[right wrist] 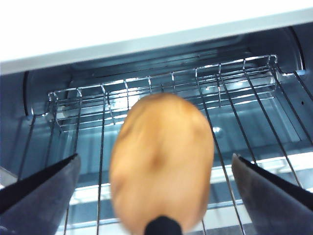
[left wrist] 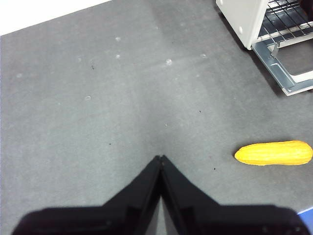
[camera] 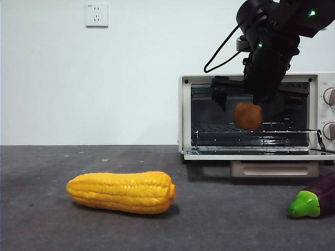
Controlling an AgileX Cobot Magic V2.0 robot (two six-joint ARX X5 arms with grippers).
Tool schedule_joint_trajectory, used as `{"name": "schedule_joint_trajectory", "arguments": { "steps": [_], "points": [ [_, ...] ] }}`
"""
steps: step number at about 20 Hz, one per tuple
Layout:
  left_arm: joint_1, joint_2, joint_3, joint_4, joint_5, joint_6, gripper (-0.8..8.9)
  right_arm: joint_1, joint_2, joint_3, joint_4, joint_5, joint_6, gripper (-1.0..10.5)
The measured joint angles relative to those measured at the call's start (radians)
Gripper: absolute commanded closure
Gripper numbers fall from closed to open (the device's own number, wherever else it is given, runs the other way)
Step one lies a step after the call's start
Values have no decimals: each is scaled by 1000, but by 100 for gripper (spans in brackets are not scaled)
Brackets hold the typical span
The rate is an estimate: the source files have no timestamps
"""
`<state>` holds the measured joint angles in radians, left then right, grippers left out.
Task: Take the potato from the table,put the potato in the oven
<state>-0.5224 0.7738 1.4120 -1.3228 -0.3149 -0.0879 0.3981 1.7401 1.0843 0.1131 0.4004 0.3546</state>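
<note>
Potato sits in the open mouth of the oven, just above the wire rack and directly under the right gripper. That gripper's jaws are spread wide. In the right wrist view the potato lies between them with clear gaps on both sides, touched by neither, and its outline is blurred.

The table is flat, dark grey and faintly speckled, with a few pale spots across it. Behind it is a plain white wall carrying a white socket. The oven stands toward the table's far right, with its door folded down flat and the beige bar handle hanging below it.

The potato is small and round-oval, with a matte brown-orange skin that is a little darker at the middle.

Counted: one potato, one oven with two round knobs at its right side, one yellow corn cob lying lengthwise near the table's front edge and left of centre, and one purple eggplant with a green cap at the front right, partly cut off by the frame.

The left gripper hangs over bare table well away from the oven, its jaws pressed together with nothing between them. The corn cob lies off to one side of it.
</note>
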Motion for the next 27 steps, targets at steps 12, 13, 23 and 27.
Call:
{"name": "schedule_joint_trajectory", "arguments": {
  "steps": [12, 13, 23, 27],
  "points": [
    [0, 0, 0, 0, 4, 0, 820, 10, -153, 110, -421, 26, 13, 406],
    [0, 1, 0, 0, 8, 0, 820, 20, -181, 110, -472, 24, 17, 407],
    [0, 100, 0, 82, 56, 22, 820, 159, -471, 110, -731, 83, 13, 412],
    [1, 184, 0, 182, 174, 43, 820, 224, -621, 110, -832, 181, 7, 415]
  ]
}}
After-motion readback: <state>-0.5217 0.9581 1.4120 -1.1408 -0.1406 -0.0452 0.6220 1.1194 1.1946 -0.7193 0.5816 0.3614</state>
